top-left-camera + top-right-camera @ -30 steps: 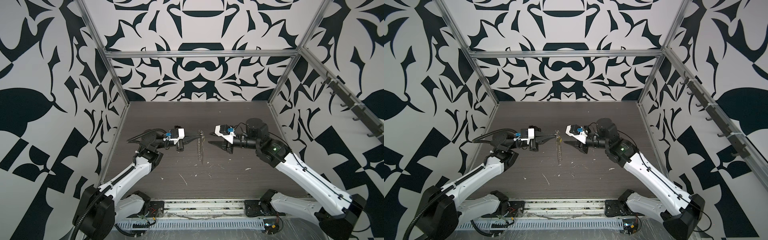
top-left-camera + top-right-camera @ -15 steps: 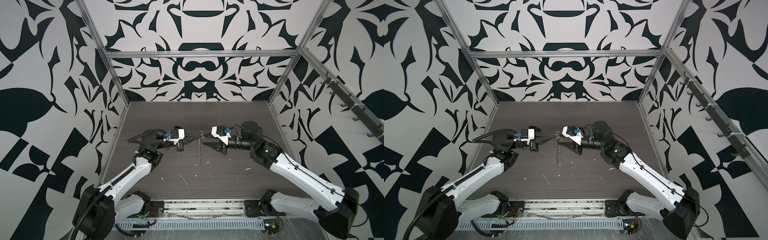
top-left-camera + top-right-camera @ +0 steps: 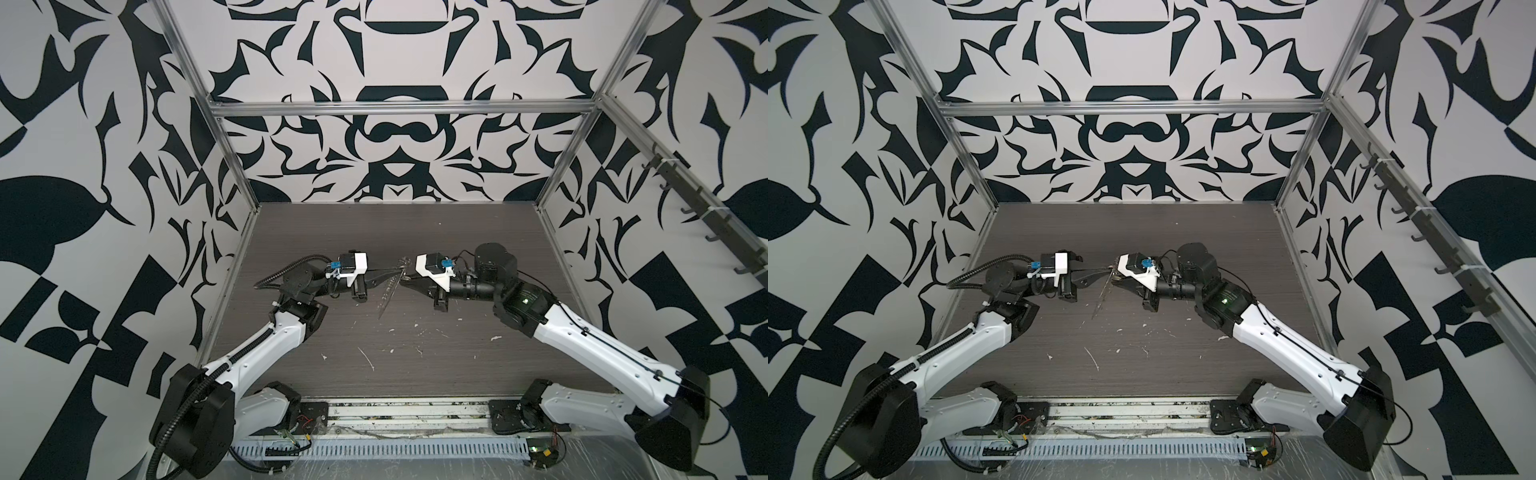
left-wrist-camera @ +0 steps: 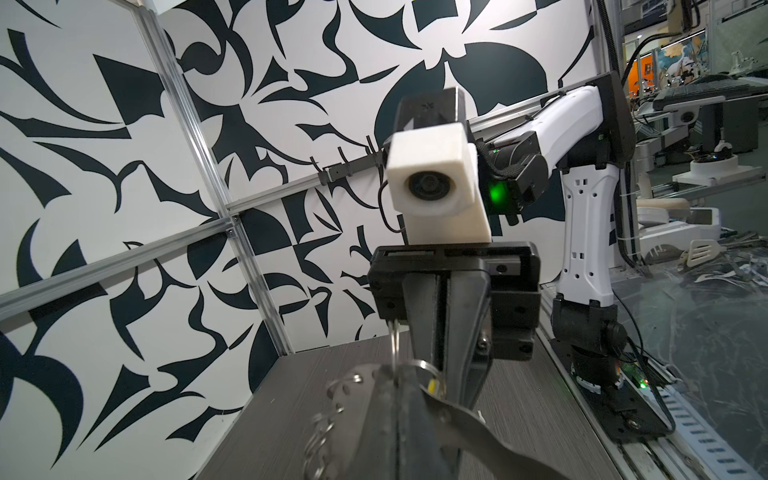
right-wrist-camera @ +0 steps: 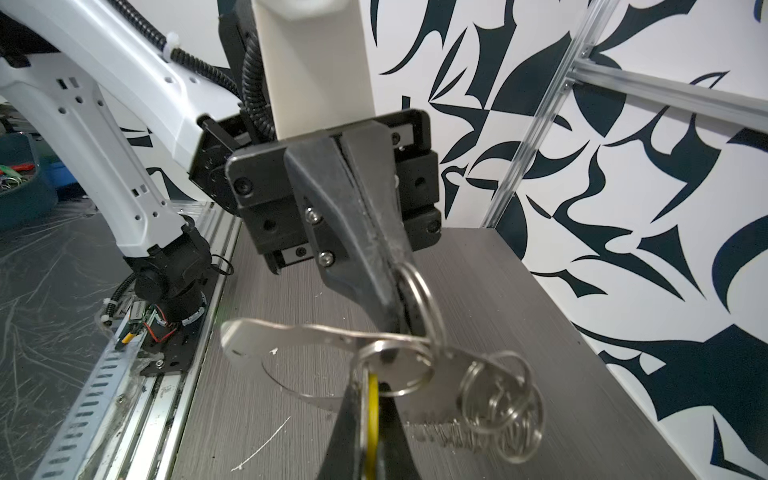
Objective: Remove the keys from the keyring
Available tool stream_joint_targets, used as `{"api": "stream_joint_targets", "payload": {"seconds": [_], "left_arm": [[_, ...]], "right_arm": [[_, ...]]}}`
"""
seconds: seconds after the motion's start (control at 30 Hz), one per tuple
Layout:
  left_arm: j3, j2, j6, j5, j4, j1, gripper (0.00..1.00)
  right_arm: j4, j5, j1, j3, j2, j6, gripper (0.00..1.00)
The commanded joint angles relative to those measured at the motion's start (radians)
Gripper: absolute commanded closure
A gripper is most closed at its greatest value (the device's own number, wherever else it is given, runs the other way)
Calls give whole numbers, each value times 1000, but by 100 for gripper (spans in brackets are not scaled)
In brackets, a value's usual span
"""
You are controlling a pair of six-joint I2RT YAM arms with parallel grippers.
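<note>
Yellow key (image 5: pixel 370 415): your right gripper (image 5: pixel 368 395) is closed on it, bottom centre.
Keyring (image 5: pixel 427 293): your left gripper (image 5: pixel 401 316) clamps it, mid-frame.
Chain (image 5: pixel 503 411): hangs at lower right.

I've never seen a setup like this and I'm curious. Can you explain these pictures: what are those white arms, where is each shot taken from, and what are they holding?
These are two robot arms, bolted at the near edge of a dark table inside a patterned booth. Two pictures look down from overhead. The other two come from a camera on each arm's wrist. Only small white scraps lie on the table. Above it, the left gripper is shut on the silvery keyring. The right gripper is shut on the keys, a small yellow tag. A chain of rings dangles from the bunch.
</note>
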Motion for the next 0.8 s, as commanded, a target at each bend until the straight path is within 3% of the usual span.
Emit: {"api": "stream_joint_targets", "payload": {"seconds": [0.0, 0.23, 0.37, 0.77], "left_arm": [[-10, 2, -43, -16, 89, 6, 100], [-8, 15, -86, -15, 131, 13, 100], [-29, 9, -79, -78, 158, 14, 100], [-42, -80, 46, -177, -54, 14, 100]], "right_arm": [[-40, 31, 5, 51, -44, -28, 100], [-152, 67, 5, 93, -73, -78, 100], [-205, 85, 5, 109, -86, -91, 100], [-214, 95, 5, 100, -104, -133, 100]]}}
